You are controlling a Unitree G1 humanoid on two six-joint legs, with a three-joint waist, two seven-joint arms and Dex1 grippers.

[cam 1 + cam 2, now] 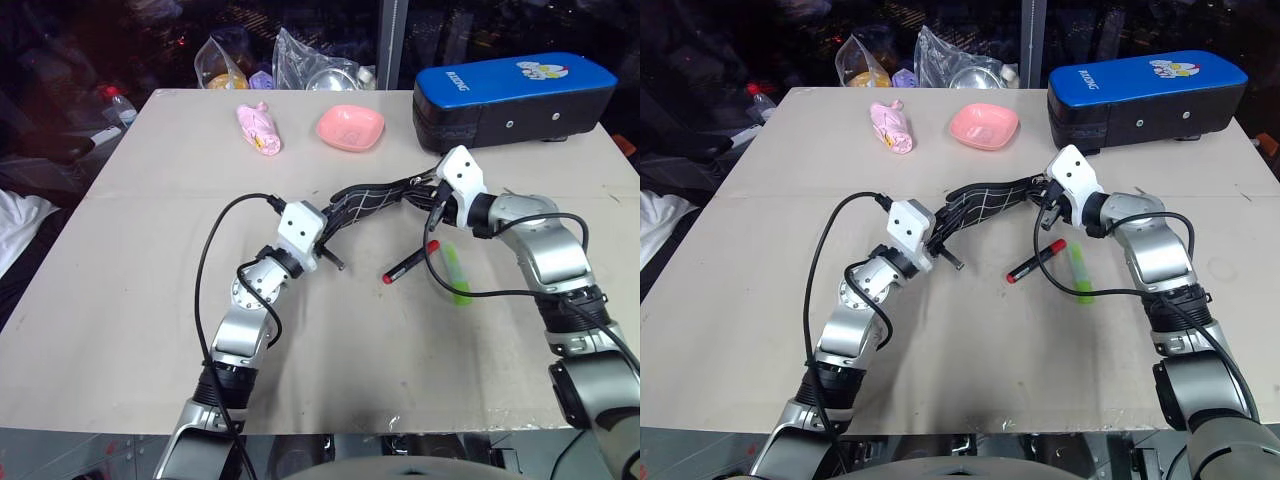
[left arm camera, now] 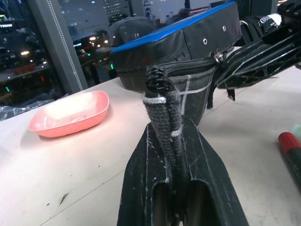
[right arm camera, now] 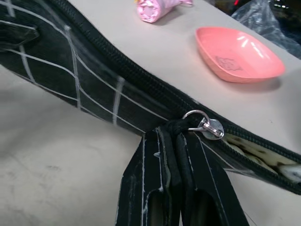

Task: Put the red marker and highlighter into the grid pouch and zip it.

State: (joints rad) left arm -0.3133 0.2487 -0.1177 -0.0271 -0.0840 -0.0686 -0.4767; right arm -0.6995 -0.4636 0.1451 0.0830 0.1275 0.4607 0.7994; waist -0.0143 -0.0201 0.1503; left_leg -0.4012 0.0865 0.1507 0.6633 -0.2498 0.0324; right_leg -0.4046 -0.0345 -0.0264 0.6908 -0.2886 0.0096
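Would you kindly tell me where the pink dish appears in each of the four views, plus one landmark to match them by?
Left eye view: pink dish at the table's far side, left of the blue-topped case.
Right eye view: same spot.
Left wrist view: left of the case.
Right wrist view: beyond the grid pouch.
Shared landmark: the grid pouch.

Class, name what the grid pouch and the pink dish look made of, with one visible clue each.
Grid pouch: woven black fabric, matt, judging by its sagging folds and coarse weave; zipper ring looks like shiny metal.
Pink dish: probably smooth plastic, glossy, with highlights along its rim.
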